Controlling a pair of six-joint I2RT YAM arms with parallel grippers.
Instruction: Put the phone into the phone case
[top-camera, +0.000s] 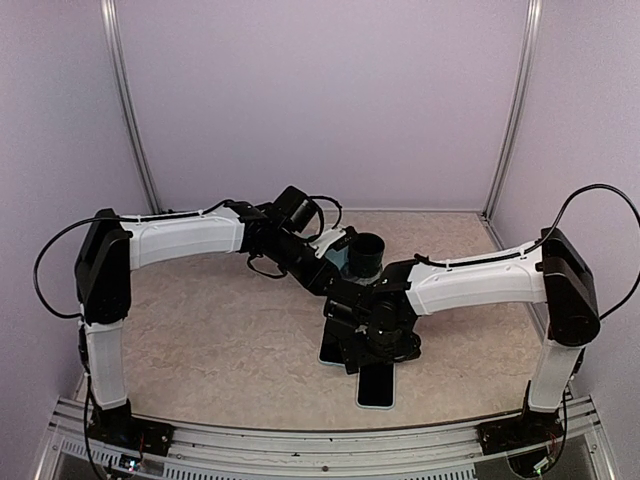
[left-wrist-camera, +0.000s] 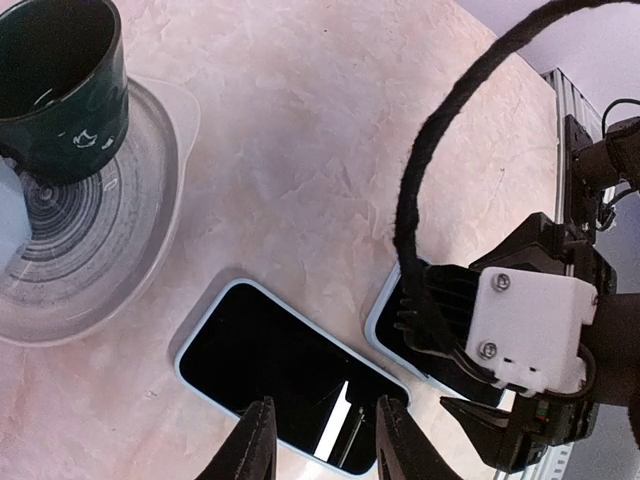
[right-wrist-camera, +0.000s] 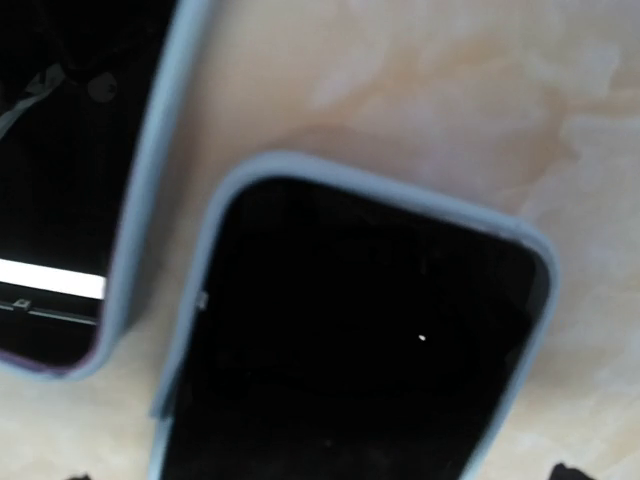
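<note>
The phone (left-wrist-camera: 280, 365) is a glossy black slab with a pale blue edge, lying flat on the table; it also shows in the right wrist view (right-wrist-camera: 70, 180) and the top view (top-camera: 328, 347). The phone case (right-wrist-camera: 350, 340), matte black inside with a pale blue rim, lies just beside it, apart; it also shows in the left wrist view (left-wrist-camera: 385, 318) and the top view (top-camera: 376, 387). My left gripper (left-wrist-camera: 325, 450) is part open, its fingers well above the phone's near end. My right gripper (top-camera: 375, 345) hangs low over the case, open, with only its fingertips (right-wrist-camera: 570, 470) at the frame's bottom corners.
A dark green cup (left-wrist-camera: 60, 90) stands on a clear ringed saucer (left-wrist-camera: 150, 200) just behind the phone, also in the top view (top-camera: 365, 255). The right arm's black cable (left-wrist-camera: 420, 180) loops over the case. The metal rail (top-camera: 300, 440) runs along the near edge.
</note>
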